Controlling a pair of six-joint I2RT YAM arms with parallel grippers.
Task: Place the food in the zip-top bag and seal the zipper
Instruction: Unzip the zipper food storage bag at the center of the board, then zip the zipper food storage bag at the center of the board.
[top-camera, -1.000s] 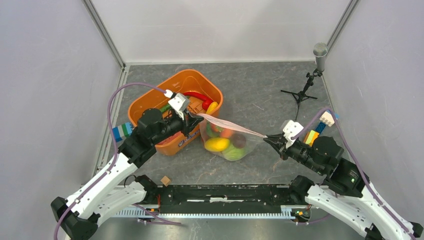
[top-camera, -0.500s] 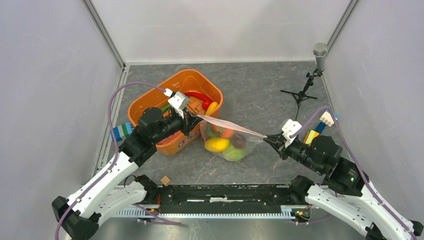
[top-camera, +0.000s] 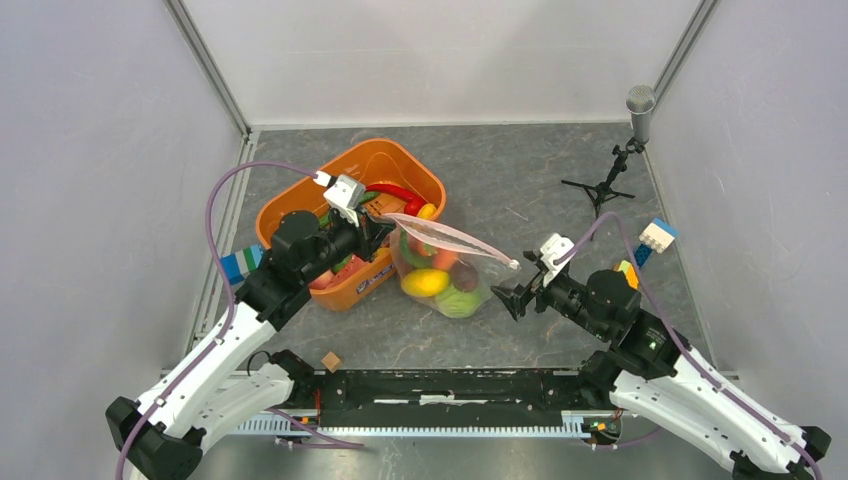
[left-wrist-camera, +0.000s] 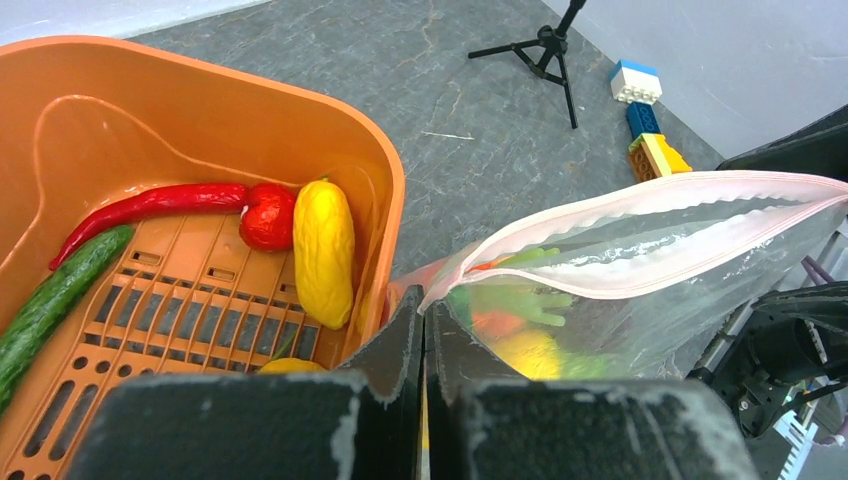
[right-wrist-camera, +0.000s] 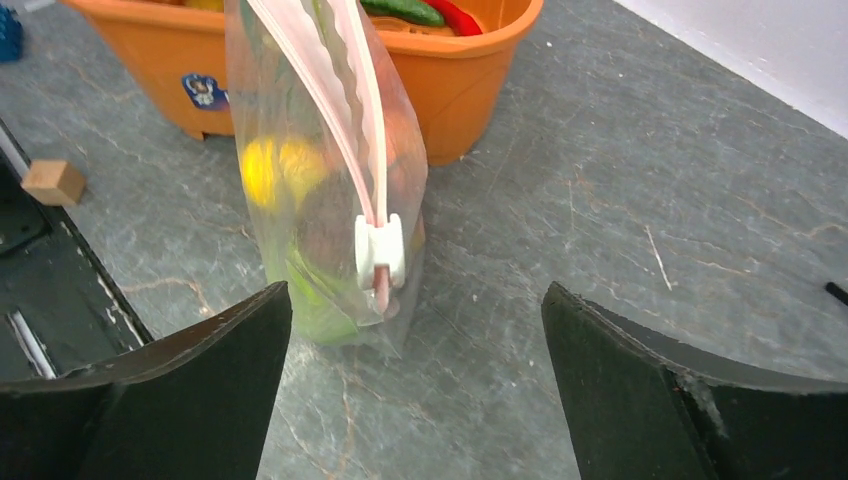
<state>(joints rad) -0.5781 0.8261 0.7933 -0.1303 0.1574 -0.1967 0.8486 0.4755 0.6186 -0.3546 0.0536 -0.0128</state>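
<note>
While L jaws clamp bag (top-camera: 452, 272) edge, R jaws gape nearby.

Our left arm (top-camera: 215, 355) and right arm (top-camera: 700, 400) were white low down and black higher up. A thin purple cord (top-camera: 209, 215) looped along each one. Small white boxes (top-camera: 343, 190) sat by our black fingers (right-wrist-camera: 170, 380).

Tub (left-wrist-camera: 100, 120) orange; bag (left-wrist-camera: 640, 340) clear, zipper (right-wrist-camera: 370, 120) pale pink; chilli (left-wrist-camera: 150, 203) red; table (top-camera: 520, 190) grey, veined.
</note>
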